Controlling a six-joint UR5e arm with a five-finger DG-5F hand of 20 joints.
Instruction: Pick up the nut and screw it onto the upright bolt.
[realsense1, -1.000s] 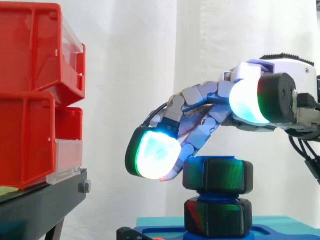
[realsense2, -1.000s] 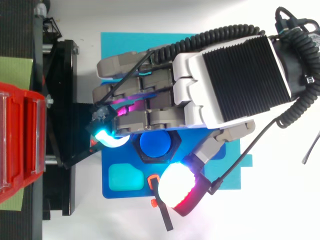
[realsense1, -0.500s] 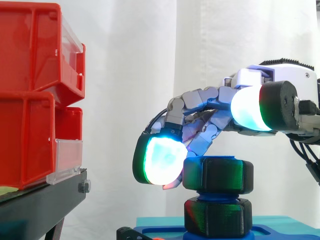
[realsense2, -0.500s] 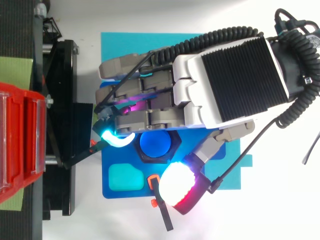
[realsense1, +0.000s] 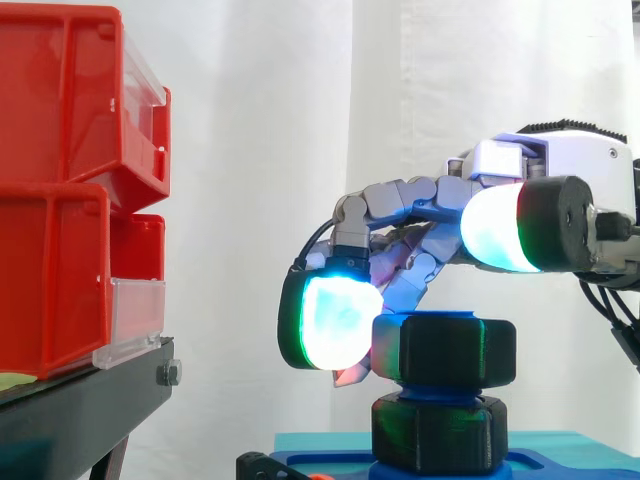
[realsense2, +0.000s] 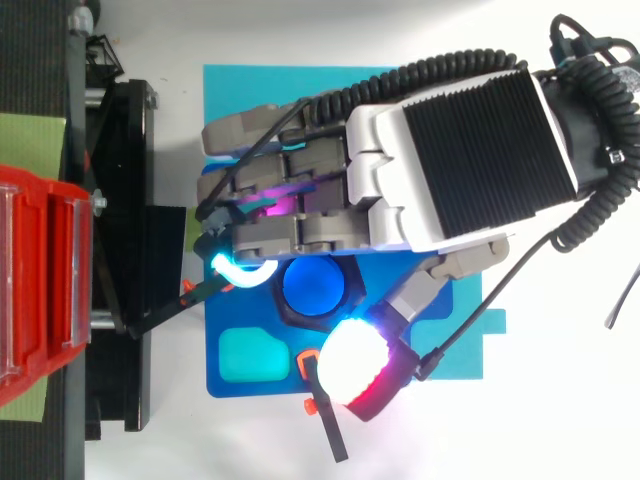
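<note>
A black hexagonal nut (realsense1: 445, 350) sits at the top of the upright blue bolt (realsense2: 312, 287), above a second black hexagonal piece (realsense1: 438, 435) on the blue base plate (realsense1: 560, 462). My hand (realsense2: 460, 160) reaches in from the right over the bolt with its fingers curled down round the nut. One glowing white-green fingertip (realsense1: 335, 322) rests against the nut's left side. The thumb (realsense2: 352, 372), glowing red and white, hangs at the nut's near side, somewhat higher than the nut in the side view. The hand hides the far side of the nut.
Red bins (realsense1: 60, 190) stand stacked on a black stand (realsense1: 80, 410) at the left, close to the fingertips. A teal mat (realsense2: 240, 90) lies under the blue plate, which has a teal inset (realsense2: 250, 352). A thin black and orange tool (realsense2: 325, 420) lies at the plate's near edge.
The fingers have curled further to the right, bringing the glowing fingertip in against the nut's left side. The nut has shifted slightly to the right.
</note>
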